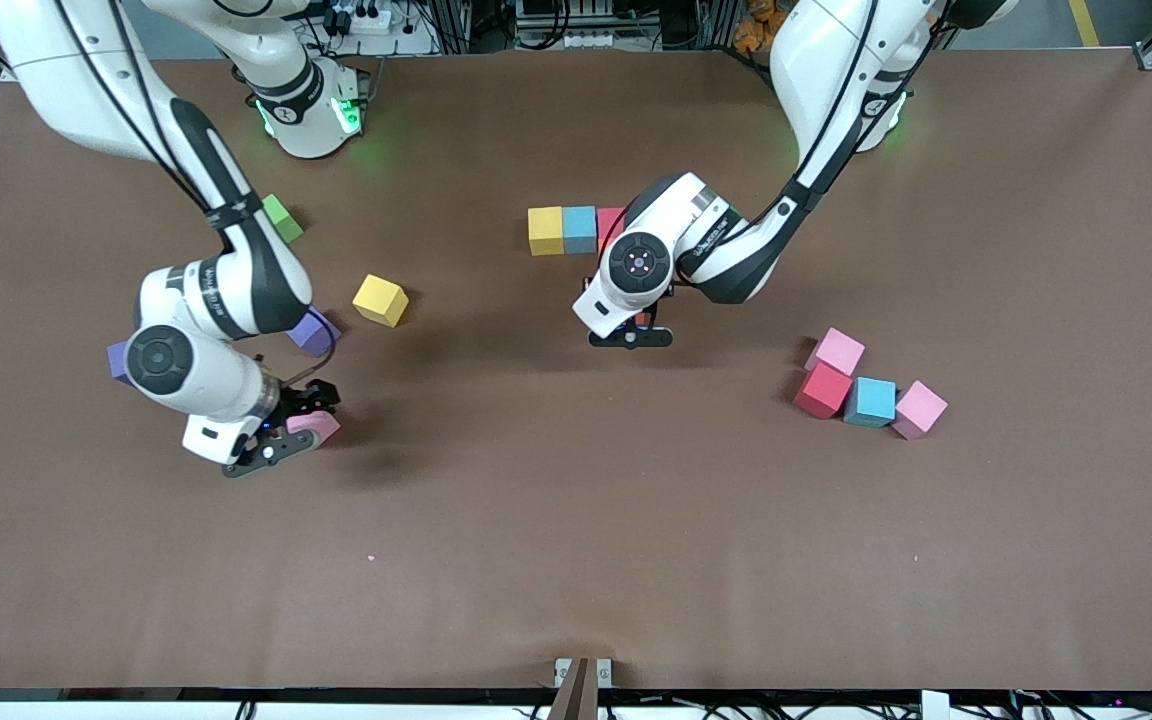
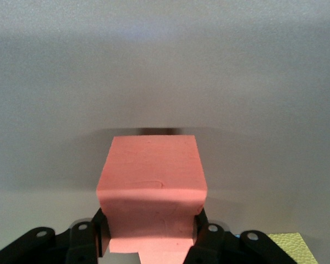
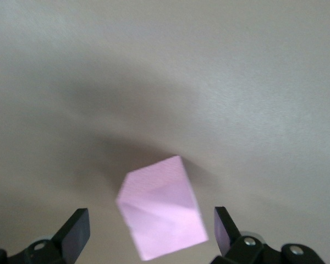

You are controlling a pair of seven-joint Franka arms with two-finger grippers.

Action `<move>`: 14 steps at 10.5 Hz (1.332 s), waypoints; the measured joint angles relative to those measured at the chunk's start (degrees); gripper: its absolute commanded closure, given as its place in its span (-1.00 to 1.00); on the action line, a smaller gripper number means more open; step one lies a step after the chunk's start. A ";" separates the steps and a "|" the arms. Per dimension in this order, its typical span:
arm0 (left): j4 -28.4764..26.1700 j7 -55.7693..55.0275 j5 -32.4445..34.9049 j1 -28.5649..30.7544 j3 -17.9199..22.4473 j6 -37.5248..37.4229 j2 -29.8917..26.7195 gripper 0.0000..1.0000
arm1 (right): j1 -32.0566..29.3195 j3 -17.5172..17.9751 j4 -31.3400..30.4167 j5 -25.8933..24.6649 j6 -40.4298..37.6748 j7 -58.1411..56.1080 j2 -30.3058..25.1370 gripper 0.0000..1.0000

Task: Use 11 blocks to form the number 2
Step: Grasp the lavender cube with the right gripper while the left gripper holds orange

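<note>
A row of blocks lies mid-table: yellow (image 1: 545,230), light blue (image 1: 580,229) and red (image 1: 609,222), the last partly hidden by the left arm. My left gripper (image 1: 633,330) (image 2: 149,228) hangs low over the table just nearer the camera than that row, shut on a salmon-red block (image 2: 151,170) (image 1: 643,320). Toward the right arm's end, my right gripper (image 1: 296,432) (image 3: 150,228) is open around a pink block (image 1: 316,424) (image 3: 160,212) that lies skewed between the fingers, clear of both of them.
A loose yellow block (image 1: 380,300), a purple block (image 1: 314,333), another purple one (image 1: 118,360) half hidden by the right arm, and a lime-green cube (image 1: 282,217) lie near the right arm. Toward the left arm's end, two pink blocks (image 1: 839,351) (image 1: 920,409), a red block (image 1: 822,390) and a blue block (image 1: 870,401) cluster.
</note>
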 measured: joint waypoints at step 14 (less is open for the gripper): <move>-2.45 -0.29 0.00 -0.96 -0.56 4.42 0.75 0.56 | -1.08 0.29 -8.45 -5.24 14.68 -6.90 2.65 0.09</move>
